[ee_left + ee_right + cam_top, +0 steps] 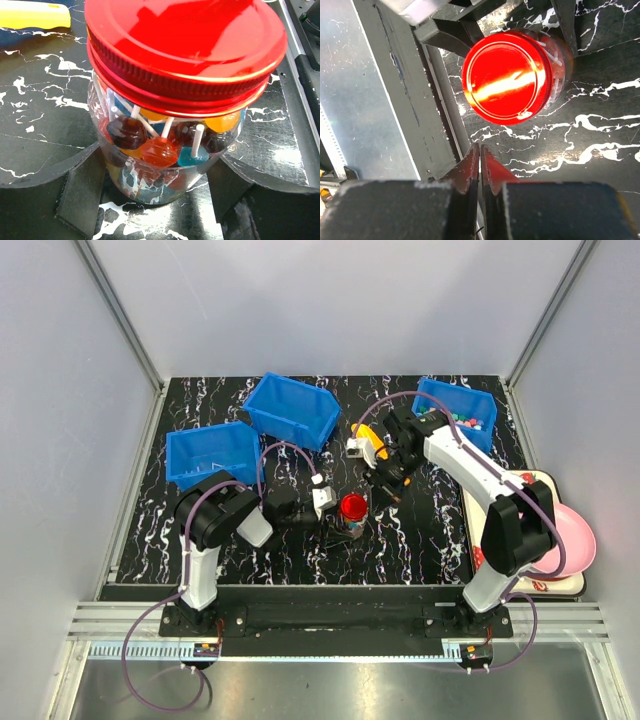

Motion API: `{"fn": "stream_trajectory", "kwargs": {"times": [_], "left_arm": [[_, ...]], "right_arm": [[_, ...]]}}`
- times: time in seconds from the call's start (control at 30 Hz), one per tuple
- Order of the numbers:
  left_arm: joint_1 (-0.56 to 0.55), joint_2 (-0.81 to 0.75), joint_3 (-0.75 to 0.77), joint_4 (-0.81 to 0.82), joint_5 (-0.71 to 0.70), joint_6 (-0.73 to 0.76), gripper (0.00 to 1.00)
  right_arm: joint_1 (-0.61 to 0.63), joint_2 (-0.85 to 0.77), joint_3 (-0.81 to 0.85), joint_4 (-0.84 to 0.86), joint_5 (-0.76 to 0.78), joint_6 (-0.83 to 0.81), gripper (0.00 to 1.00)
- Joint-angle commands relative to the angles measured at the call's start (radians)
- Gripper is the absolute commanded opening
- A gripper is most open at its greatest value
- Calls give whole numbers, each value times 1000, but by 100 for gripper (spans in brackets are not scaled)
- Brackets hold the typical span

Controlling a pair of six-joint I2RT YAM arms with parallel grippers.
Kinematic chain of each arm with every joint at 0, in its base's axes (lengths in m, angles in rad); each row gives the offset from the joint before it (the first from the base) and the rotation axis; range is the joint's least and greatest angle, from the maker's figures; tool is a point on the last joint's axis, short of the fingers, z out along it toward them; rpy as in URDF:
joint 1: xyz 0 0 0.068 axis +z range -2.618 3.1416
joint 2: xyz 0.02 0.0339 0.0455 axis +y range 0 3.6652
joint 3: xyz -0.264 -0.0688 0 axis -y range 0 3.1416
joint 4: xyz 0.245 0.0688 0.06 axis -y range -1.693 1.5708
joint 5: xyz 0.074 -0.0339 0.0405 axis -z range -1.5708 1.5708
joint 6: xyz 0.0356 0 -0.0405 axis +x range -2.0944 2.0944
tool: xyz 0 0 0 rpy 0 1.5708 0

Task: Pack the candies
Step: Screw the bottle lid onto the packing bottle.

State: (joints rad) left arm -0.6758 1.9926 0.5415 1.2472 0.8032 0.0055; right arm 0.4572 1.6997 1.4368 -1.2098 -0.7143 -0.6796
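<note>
Table [420, 530]: black, white marble veining throughout.
Bins [212, 453]: three, all plain bright blue.
Lid [185, 40]: glossy metallic red; pale glare streak across the top in the right wrist view.
Jar [150, 187]: clear, colourless.
Candies [159, 151] in jar: orange-red, dark brown, blue, amber; sticks white. In the far right bin: pink, green and white specks, too small to sort further.
Scoop [35, 15]: plain yellow.
Plate [572, 540]: plain pink.
Tray [545, 480]: cream.
Arms [203, 575]: white links, black joints.
Cables [140, 660]: purple.
Walls [330, 300]: pale grey, unpatterned.
</note>
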Motion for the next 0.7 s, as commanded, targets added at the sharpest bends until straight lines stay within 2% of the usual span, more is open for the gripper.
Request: {"fn": "stream_trajectory", "kwargs": {"times": [0.0, 0.2, 0.37, 0.5, 0.67], "left_arm": [[4, -32, 21, 195, -12, 1, 0], [4, -31, 20, 195, -12, 4, 0], [4, -32, 20, 193, -13, 5, 0], [4, -34, 20, 192, -15, 5, 0], [5, -35, 21, 190, -15, 4, 0]], "right_arm": [[5, -48, 74, 7, 12, 35, 9], [11, 72, 223, 35, -56, 51, 16], [49, 205, 332, 16, -91, 37, 17], [83, 273, 367, 0, -102, 25, 17], [87, 282, 352, -4, -96, 11, 17]]}}
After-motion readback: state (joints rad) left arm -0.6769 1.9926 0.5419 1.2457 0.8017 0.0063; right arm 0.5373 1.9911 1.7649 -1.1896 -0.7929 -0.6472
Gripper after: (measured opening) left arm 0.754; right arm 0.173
